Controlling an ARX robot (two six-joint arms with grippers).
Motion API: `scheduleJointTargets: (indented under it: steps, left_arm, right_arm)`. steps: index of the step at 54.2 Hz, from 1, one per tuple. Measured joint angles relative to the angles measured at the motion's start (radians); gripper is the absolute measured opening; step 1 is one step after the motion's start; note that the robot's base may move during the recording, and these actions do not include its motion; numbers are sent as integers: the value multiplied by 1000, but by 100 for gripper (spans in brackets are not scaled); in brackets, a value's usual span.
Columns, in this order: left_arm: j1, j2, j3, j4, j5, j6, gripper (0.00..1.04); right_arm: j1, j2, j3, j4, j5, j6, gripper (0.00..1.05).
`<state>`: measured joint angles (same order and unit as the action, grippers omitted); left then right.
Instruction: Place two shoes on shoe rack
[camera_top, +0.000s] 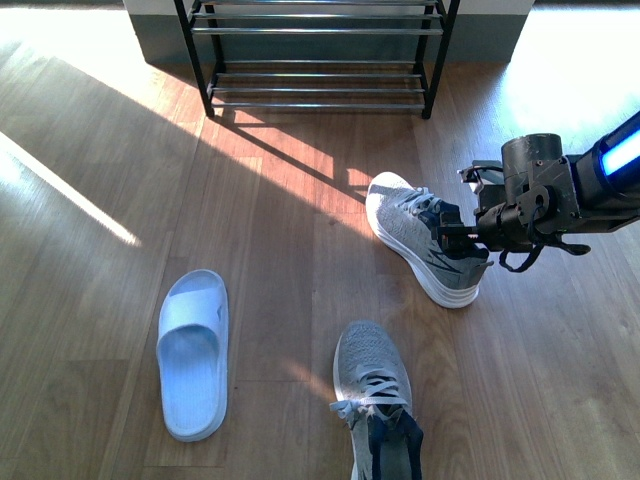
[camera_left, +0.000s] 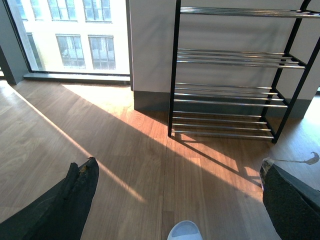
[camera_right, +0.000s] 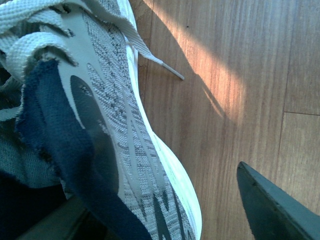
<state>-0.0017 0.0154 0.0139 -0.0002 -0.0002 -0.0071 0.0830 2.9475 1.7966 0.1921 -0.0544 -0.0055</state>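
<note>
The front view looks down and ahead from the robot's body over the wooden floor, with the shoe rack at its far edge. The left wrist view faces the same rack more levelly, from well back, with a window beside it. Both catch the pale blue slide sandal. The right wrist view sits very close beside the farther grey sneaker, also in the front view.

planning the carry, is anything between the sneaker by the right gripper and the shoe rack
Nothing visible. Between that sneaker and the shoe rack lies only bare wood floor with sun and shadow. The slide and the other sneaker lie nearer the robot, off that path.
</note>
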Motion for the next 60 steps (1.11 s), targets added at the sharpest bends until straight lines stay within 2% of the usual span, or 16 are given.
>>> scheduleJointTargets:
  steps: [9,25,36,46,54,60]
  left_arm:
    - [0,0,0,0,0,0,95]
    - [0,0,0,0,0,0,95]
    - [0,0,0,0,0,0,95]
    - [0,0,0,0,0,0,95]
    - [0,0,0,0,0,0,95]
    - [0,0,0,0,0,0,95]
  right_arm:
    - [6,6,6,-3,-21,0,41]
    - [10,2,-21,45,-40,8,1]
    - [11,-79,-190,209,-42,107,1]
    - [7,-303,-449,372,-14,203,1]
    - [-22,-582,-679,440,-20,246,1]
    - [-70,-872,-877,422,-48,259,1]
